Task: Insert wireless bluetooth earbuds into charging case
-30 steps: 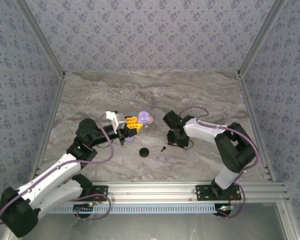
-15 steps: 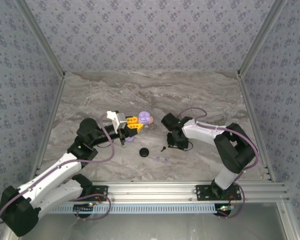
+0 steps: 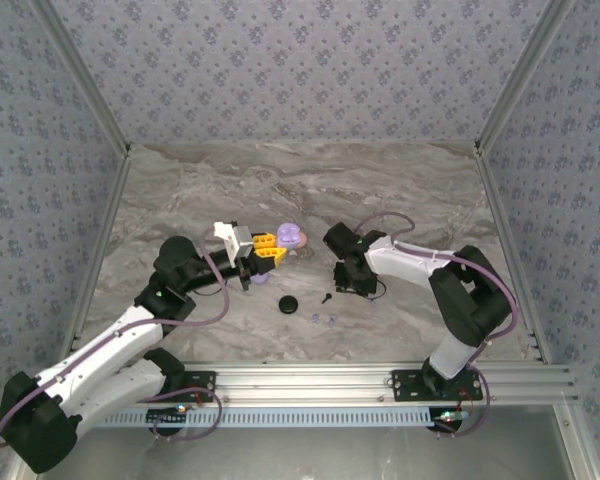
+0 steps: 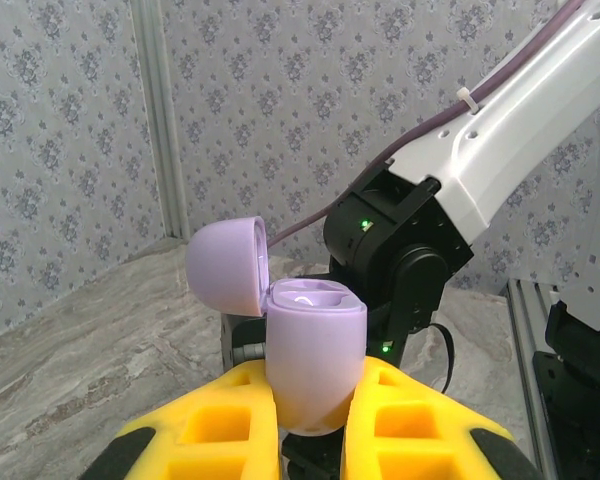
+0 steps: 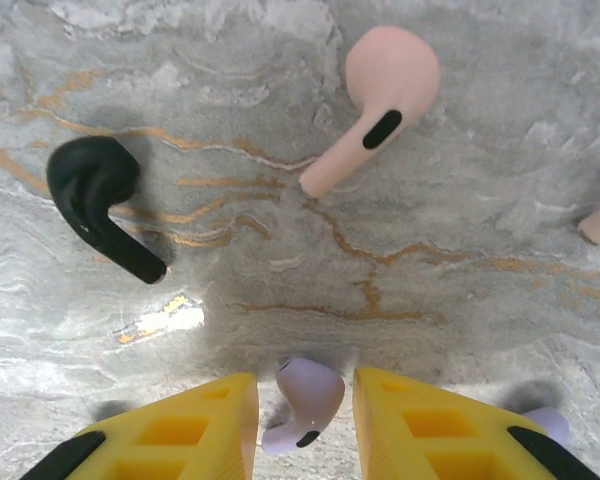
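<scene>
My left gripper (image 4: 315,385) is clamped tight on the lilac charging case (image 4: 315,335); the case stands upright between my yellow fingers (image 4: 215,430), its lid (image 4: 228,268) swung open toward nine o'clock and its wells facing up; in the overhead view it sits above the marble table (image 3: 180,200), a little left of centre.

My right gripper (image 5: 305,380) points straight down at the stone, jaws drawn narrow around a lilac earbud (image 5: 308,402); the bud sits between my two yellow tips in plain view, and I cannot tell whether the pads truly pinch it.

From that bud a black earbud (image 5: 100,200) lies at ten o'clock and a pale pink earbud (image 5: 380,90) at one o'clock; both lie flat on the table, well apart from each other and from my tips.

Seen from above, a black round case (image 3: 288,305) rests on the table at five o'clock from my left gripper, between my two arms.
</scene>
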### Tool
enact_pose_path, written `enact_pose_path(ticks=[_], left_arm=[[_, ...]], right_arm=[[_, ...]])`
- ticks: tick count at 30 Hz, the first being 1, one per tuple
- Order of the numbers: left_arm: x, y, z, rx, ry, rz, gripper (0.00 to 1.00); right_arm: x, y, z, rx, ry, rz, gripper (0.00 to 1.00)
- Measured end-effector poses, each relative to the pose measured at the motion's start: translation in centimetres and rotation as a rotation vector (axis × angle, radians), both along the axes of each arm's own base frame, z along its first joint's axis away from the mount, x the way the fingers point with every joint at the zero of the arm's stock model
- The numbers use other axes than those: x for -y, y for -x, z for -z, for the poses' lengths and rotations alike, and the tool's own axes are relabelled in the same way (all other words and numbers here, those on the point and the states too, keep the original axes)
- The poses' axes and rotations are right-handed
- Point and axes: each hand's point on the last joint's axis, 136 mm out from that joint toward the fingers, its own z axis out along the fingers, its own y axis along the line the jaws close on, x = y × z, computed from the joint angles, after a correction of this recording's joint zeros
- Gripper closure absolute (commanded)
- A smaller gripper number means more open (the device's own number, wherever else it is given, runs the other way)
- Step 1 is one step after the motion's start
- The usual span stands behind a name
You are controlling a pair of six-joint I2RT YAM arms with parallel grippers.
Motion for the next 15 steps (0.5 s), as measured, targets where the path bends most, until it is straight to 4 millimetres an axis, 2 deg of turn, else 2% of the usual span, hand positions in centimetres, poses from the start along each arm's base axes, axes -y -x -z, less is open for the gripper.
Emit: enact_pose_path(ticks=[15], left_arm=[[-0.03, -0.13, 0.50, -0.016, -0.015, -0.007, 0.94]], right_arm=[[-0.59, -0.43, 0.06, 0.004, -0.036, 0.005, 0.68]])
